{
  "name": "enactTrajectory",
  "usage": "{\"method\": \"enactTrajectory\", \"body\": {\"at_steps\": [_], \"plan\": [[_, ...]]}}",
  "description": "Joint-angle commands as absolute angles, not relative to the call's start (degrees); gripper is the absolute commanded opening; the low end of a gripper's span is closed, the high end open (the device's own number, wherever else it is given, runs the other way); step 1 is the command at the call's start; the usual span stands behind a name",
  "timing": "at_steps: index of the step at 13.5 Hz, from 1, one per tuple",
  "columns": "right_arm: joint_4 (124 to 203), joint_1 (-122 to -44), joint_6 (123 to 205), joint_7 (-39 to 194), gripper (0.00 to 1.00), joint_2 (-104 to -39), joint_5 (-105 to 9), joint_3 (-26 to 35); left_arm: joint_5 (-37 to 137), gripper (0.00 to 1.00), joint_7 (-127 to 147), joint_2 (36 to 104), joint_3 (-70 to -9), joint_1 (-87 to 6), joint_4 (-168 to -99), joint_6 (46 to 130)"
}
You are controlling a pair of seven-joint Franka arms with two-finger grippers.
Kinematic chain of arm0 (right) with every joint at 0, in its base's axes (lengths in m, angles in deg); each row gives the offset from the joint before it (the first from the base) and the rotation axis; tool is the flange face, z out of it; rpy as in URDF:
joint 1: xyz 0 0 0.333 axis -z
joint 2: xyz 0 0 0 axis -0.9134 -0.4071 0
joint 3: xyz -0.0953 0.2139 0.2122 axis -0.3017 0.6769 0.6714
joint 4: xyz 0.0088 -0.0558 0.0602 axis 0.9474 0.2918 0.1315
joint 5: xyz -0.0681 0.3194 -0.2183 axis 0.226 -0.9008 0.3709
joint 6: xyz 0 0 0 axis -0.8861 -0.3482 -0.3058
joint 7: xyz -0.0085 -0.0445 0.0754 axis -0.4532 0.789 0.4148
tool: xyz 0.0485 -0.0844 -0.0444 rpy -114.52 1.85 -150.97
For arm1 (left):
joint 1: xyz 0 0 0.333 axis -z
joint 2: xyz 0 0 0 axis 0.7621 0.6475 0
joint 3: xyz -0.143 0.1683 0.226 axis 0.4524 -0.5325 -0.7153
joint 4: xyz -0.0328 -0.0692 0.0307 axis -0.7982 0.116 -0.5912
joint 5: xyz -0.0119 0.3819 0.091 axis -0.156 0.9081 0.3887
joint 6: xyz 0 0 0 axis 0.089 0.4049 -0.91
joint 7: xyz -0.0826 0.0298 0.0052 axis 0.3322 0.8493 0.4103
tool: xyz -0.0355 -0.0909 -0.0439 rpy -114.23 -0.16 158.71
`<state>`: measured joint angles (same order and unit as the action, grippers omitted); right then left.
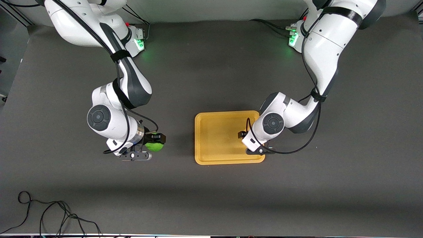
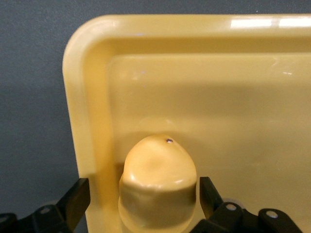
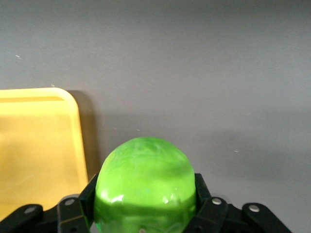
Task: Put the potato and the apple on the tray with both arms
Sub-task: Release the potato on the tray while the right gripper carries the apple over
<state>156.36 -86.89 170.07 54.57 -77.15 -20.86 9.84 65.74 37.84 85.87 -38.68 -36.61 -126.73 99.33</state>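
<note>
left gripper [image 2: 141, 204] hangs low over the tray [image 1: 211, 132] at the end toward the left arm, its two black fingers [image 2: 75, 201] spread apart with a gap on each side of the one potato [image 2: 158, 187]. the potato sits between them on the tray floor, close to the rim and one rounded corner; in the front view the wrist covers it. right gripper [image 1: 155, 138] is out over the bare dark table [image 1: 211, 198], beside the tray on the side toward the right arm's end, fingers [image 3: 80, 206] clamped on the one green apple [image 1: 154, 145], which bulges out between the pads. from that gripper's wrist camera the tray's corner [image 3: 43, 145] lies near the apple but apart from it, with grey table between. counted: one tray, one potato, one apple, two white arms, two grippers. one loose black cable [image 1: 49, 215] lies coiled on the table near the front camera, well apart from both grippers.
</note>
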Motion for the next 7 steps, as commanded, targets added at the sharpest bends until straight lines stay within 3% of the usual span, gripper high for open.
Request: {"method": "enactTrajectory", "body": {"at_steps": [1, 4, 7], "plan": [[151.2, -89.2, 168.8, 50.3, 0.43, -80.0, -22.6, 9.3, 66.6, 1.0, 38.8, 82.8, -39.1, -37.3, -126.7, 98.5], [147.5, -92.3, 168.8, 46.1, 0.42, -81.1, -22.5, 9.3, 67.6, 1.0, 38.6, 79.8, -39.1, -39.6, -121.9, 91.2], [141.8, -96.6, 169.5, 39.6, 0.42, -86.6, -22.3, 9.3, 71.9, 1.0, 35.4, 79.6, -39.1, -40.6, -110.4, 76.8]]}}
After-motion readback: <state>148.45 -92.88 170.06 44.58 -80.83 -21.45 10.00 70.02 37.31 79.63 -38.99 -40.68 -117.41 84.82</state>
